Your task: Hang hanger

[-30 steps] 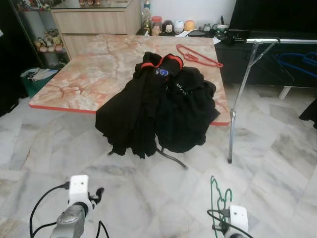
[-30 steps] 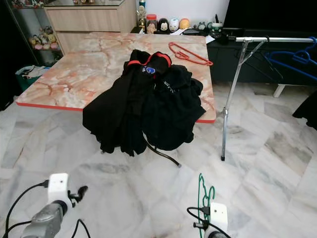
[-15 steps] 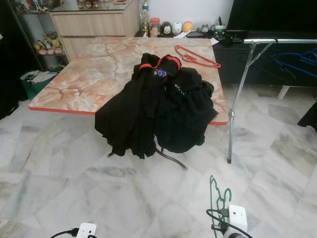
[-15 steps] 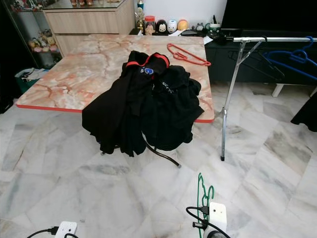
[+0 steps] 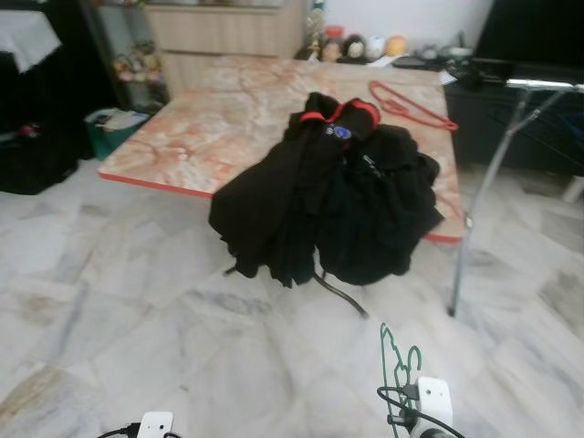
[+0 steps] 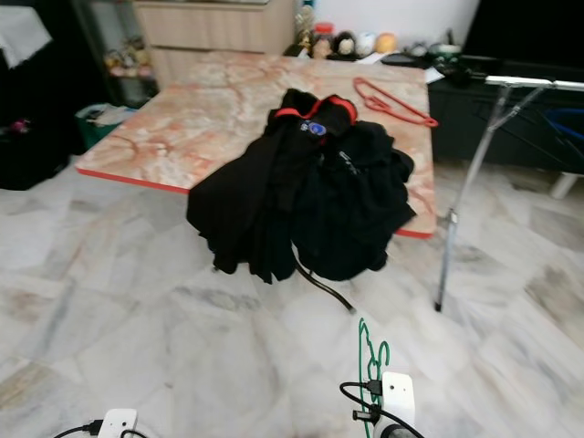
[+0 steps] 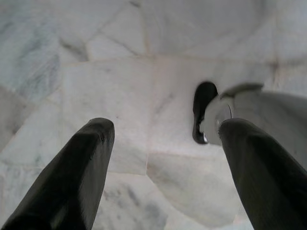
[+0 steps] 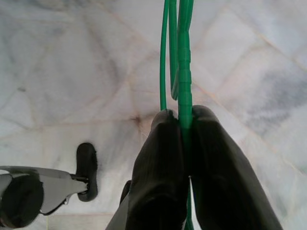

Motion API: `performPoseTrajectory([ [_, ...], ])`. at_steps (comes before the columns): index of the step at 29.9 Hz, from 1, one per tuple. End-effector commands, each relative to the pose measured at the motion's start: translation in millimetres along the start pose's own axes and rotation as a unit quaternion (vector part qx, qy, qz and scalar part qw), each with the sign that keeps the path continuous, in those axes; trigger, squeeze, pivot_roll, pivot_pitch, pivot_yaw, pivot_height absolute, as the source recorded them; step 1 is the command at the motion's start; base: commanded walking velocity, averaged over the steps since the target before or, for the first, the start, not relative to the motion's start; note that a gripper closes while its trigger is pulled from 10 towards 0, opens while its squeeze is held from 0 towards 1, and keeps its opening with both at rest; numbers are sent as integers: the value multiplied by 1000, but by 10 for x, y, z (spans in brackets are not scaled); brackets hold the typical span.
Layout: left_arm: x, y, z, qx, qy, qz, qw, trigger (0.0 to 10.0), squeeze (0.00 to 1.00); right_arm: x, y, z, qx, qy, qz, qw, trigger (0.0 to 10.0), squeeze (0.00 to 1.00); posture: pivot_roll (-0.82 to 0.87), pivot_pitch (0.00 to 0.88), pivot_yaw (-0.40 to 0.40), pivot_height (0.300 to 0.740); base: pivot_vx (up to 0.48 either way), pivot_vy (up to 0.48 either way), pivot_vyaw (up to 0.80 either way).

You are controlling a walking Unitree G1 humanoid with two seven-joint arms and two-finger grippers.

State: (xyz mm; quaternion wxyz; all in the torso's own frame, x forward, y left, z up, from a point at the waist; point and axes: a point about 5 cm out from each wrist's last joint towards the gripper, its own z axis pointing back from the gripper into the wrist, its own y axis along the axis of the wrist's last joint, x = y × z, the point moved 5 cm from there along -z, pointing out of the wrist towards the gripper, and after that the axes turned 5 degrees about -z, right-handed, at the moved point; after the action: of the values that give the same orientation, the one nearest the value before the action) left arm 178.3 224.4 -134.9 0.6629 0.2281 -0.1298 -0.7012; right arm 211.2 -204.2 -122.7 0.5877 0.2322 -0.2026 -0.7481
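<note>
Right hand (image 8: 184,115) clamped on green hanger (image 5: 398,356) at bottom right, left hand (image 7: 163,139) wide open & empty, rail (image 6: 534,84) upper right well apart w/ desk (image 5: 201,137) nearby; snag risk en route.

clothes (image 5: 333,205) on table (image 5: 219,128), rack (image 5: 497,164) right

1. A marble-patterned table (image 5: 219,119) with a red edge sits at twelve o'clock.
2. Black clothes (image 5: 328,205) with a red collar lie heaped on the table's near edge, spilling over toward the floor.
3. A red hanger (image 5: 411,102) lies on the table at one o'clock.
4. A metal rack pole (image 5: 479,214) stands at two o'clock, beside the table.
5. A wooden cabinet (image 5: 228,32) stands beyond the table.
6. The floor (image 5: 119,301) is grey marble tile.
</note>
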Motion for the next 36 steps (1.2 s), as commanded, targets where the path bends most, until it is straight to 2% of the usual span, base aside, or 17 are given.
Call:
performPoseTrajectory([
  [1, -8, -79, 6, -15, 8, 18, 1000, 10000, 0, 10, -20, 3, -5, 0, 3, 1000, 10000, 0, 6, 0, 0, 716, 0, 0, 800],
  [6, -10, -84, 7, -14, 8, 22, 1000, 10000, 0, 19, -14, 3, -6, 0, 10, 1000, 10000, 0, 2, 0, -1, 716, 0, 0, 800],
  [10, -3, -54, 6, -2, 6, 48, 999, 10000, 0, 16, -6, 2, -6, 3, 17, 1000, 10000, 0, 1, 0, -4, 716, 0, 0, 800],
  [36, 11, -71, 7, -5, 3, 42, 999, 10000, 0, 7, -8, 1, -9, 7, 24, 1000, 10000, 0, 5, 0, -9, 716, 0, 0, 800],
])
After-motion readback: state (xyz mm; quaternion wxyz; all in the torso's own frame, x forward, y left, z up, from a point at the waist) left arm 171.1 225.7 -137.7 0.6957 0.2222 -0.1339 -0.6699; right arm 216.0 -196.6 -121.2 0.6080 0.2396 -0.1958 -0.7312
